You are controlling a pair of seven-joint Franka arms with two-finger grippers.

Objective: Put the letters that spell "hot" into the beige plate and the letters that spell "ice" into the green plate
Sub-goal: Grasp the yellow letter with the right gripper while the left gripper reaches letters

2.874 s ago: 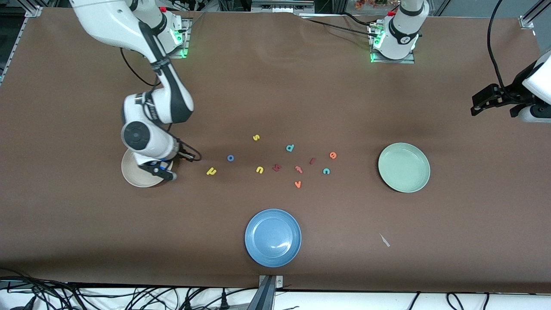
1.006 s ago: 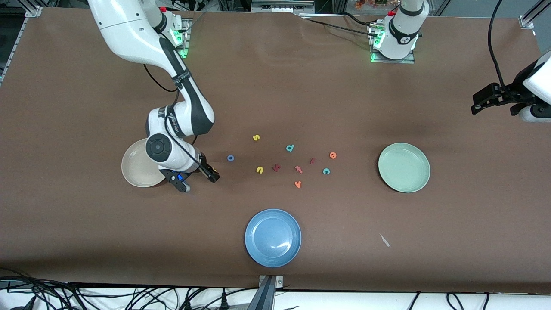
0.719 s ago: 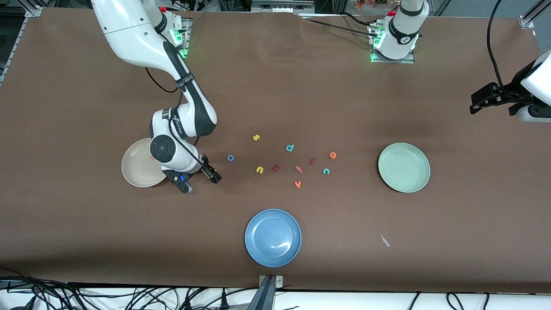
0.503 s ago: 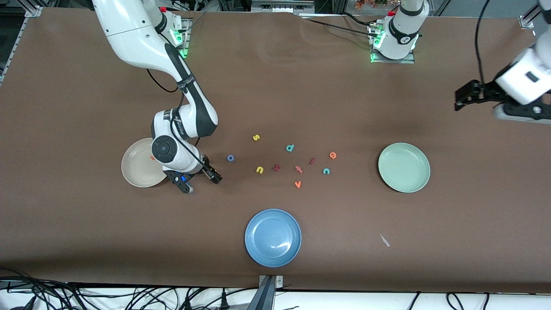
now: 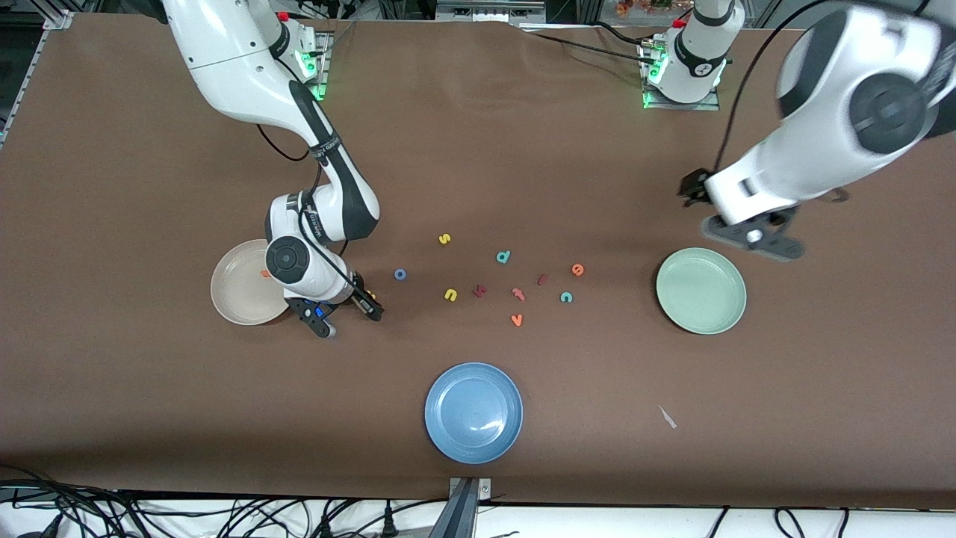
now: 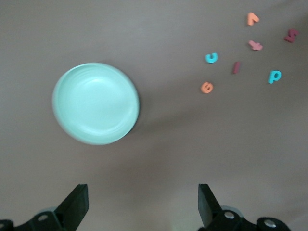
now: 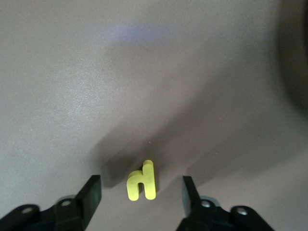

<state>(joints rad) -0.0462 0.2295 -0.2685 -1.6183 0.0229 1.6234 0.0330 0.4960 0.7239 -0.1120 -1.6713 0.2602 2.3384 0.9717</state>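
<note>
Brown counter (image 5: 478,149): left claw (image 6: 144,207), spread empty, newly swung over green plate (image 5: 700,290); right claw (image 7: 142,195), half-open, narrowing around yellow h (image 7: 142,182).

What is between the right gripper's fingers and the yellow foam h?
Nothing visible. The yellow foam h lies on bare brown table between the right gripper's open fingers, beside the round beige plate.

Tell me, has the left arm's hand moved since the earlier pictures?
Yes. The left hand came in from the table's edge at the left arm's end toward the middle, and is now above the table beside the green plate.
</note>
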